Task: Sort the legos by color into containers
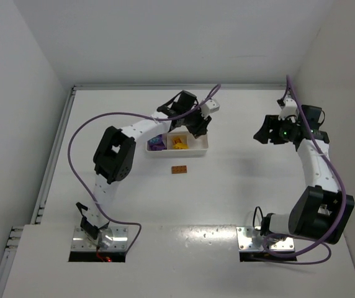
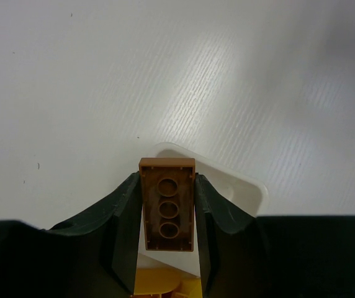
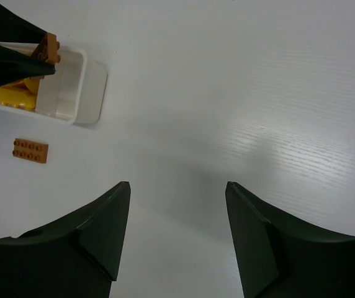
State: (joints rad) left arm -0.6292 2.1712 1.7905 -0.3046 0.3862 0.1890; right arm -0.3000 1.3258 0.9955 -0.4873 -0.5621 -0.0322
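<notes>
Here the orange-brown brick (image 2: 167,205) shows three round underside sockets

A robot lab: white walls (image 1: 22,56) box in a table (image 1: 239,180) bearing two arms (image 1: 112,158)

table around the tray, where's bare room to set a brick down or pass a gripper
Bare: the table between the tray's right end and the open right gripper, and the wide stretch from the loose orange-brown brick to the arm bases. Crowded: above the tray, where the left gripper holds a second brick.
</notes>
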